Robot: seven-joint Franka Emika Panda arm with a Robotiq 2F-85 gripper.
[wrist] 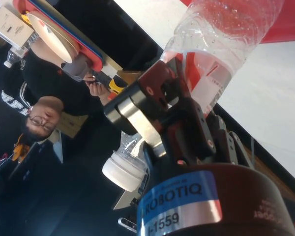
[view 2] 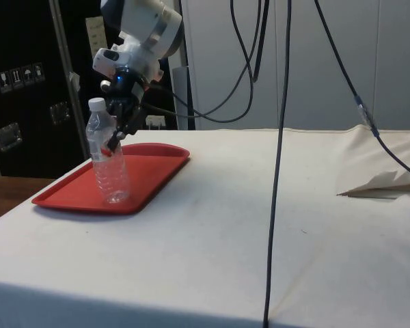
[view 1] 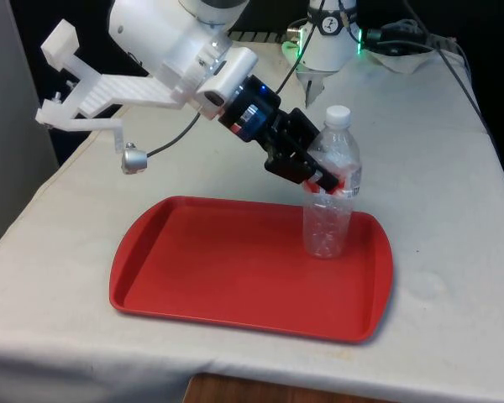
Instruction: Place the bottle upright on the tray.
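One clear plastic bottle with a white cap (view 1: 330,186) is clamped by the black two-finger gripper (view 1: 326,180) — long axis near vertical, cap up — its base on the one red plastic tray (view 1: 210,269), near the tray's far edge towards the front view's right.

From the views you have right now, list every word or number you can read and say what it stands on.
"ROBOTIQ": blue band on the pincer's body.
"-1559": silver band just under it; any leading characters are cut off.
Bottle label: red and white, print too blurred to read.
Stickers on the dark cabinet: symbols, not legible.
Person's dark shirt: white lettering, unreadable.
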